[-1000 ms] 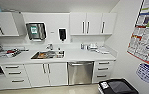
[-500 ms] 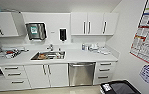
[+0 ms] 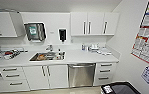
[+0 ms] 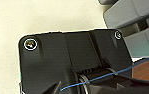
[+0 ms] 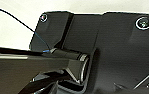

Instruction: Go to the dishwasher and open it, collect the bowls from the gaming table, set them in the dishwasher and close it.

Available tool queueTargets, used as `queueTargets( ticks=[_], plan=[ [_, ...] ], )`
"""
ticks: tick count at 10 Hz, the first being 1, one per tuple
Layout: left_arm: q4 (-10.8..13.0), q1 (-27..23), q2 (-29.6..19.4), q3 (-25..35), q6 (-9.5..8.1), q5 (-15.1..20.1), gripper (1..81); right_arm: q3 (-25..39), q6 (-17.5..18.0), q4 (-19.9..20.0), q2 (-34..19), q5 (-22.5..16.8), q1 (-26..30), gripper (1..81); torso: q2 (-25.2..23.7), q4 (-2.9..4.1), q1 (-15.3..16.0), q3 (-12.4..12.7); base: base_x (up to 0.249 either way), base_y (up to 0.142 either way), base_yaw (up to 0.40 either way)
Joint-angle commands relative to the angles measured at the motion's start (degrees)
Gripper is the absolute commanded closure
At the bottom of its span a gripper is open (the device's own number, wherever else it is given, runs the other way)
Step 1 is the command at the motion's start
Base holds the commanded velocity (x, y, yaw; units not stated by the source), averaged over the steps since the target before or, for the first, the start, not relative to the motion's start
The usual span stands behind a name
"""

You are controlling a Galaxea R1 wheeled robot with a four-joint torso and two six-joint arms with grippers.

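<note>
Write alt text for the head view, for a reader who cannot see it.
A closed stainless-steel dishwasher sits under a white kitchen counter, between white cabinet doors and drawers. A sink is set in the counter to its left, with wall cabinets above and posters on the right wall.

Showing bright, even, indoor lighting across the head view, with white cabinets (image 3: 94, 23) and worktop (image 3: 77, 58) nearly washing out. Blurring softly throughout, blocking fine detail. Bowing straight lines near the edges, wide-angle style. Catching a dull sheen on the dishwasher (image 3: 81, 75). Going murky and unfocused in both wrist views.
</note>
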Motion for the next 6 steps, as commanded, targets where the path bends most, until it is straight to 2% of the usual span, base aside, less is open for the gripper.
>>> queueTargets(
  ticks=[1, 6],
  plan=[
    [-0.3, -3.2, -0.3, 0.4, 0.01, 2.9, 1.0, 0.3, -0.2, -0.5, -0.1, -2.9, 2.5, 1.0, 0.0, 0.0, 0.0, 0.0, 0.075, 0.0, 0.0],
    [-0.3, -3.2, -0.3, 0.4, 0.02, 2.9, 1.0, 0.3, -0.2, -0.5, -0.1, -2.9, 2.6, 1.0, 0.0, 0.0, 0.0, 0.0, 0.081, 0.0, 0.0]
  ],
)
